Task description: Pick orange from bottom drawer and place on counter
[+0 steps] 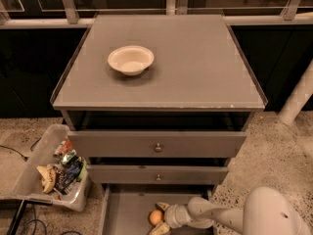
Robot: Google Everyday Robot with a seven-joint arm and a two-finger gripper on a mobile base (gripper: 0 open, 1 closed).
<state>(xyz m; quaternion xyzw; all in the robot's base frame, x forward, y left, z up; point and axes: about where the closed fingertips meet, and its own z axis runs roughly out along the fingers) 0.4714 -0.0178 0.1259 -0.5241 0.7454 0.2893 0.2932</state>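
Observation:
The orange (156, 217) lies on the floor of the open bottom drawer (124, 212), at the bottom middle of the camera view. My gripper (160, 218) reaches into the drawer from the right, with one finger above the orange and one below it, so the jaws stand open around the fruit. The counter (195, 67) is the flat grey cabinet top above.
A white bowl (130, 59) sits on the counter's left half. Two grey drawer fronts with round knobs (158, 147) hang over the bottom drawer. A clear bin of snack packets (54, 168) stands on the floor at the left. My white arm (264, 214) fills the bottom right.

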